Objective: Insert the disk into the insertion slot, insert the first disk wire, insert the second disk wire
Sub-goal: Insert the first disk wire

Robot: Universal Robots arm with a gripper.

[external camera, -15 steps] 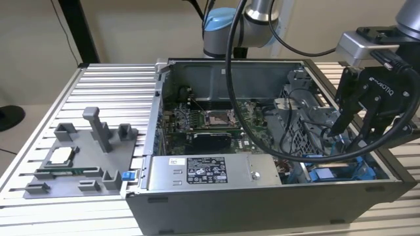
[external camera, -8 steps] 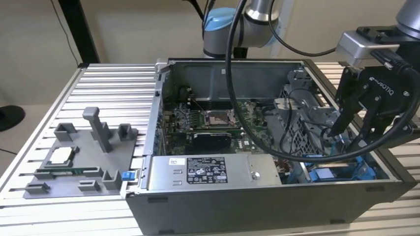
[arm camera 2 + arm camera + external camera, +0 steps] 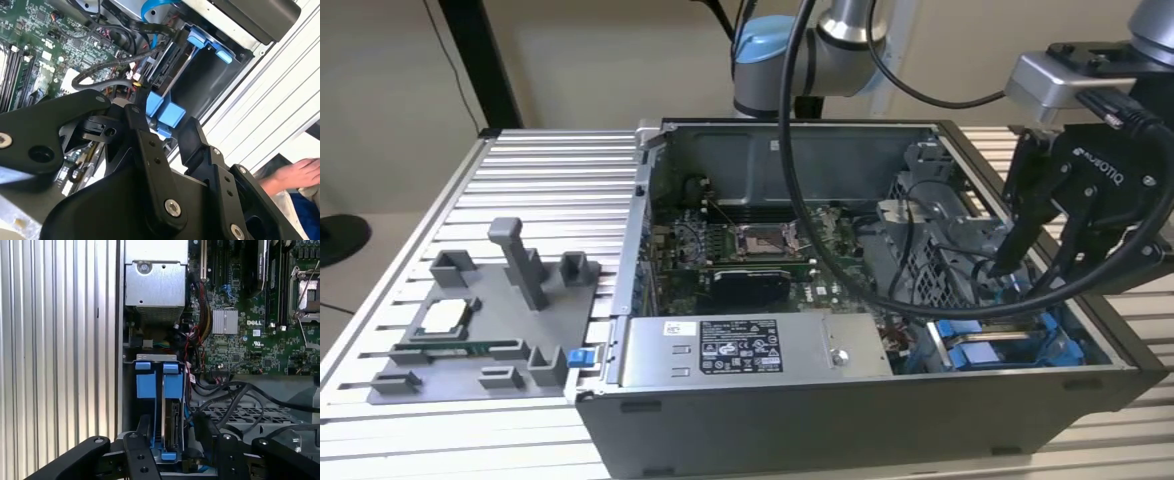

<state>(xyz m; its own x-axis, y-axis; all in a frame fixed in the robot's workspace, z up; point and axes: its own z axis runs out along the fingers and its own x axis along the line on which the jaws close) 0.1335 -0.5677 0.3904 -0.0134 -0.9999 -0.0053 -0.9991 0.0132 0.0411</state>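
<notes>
The end effector (image 3: 173, 422), part open and holding nothing, straddles the disk (image 3: 170, 410) in the slot (image 3: 156, 358); stiff, heavy and fragile, it seems best gripped by its blue frame (image 3: 149, 386).

Surfaces: metal and plastic.
Table (image 3: 547, 170) ribbed matt aluminium; insertion slot (image 3: 150, 387) rails smooth blue plastic; gripper (image 3: 174, 430) matt black.

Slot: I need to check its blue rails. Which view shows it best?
The first wrist view: it looks straight into the slot, with the blue tabs and rails plain. The second wrist view shows it obliquely, partly behind the tool. The exterior view shows its blue rails crossed by cables.
</notes>
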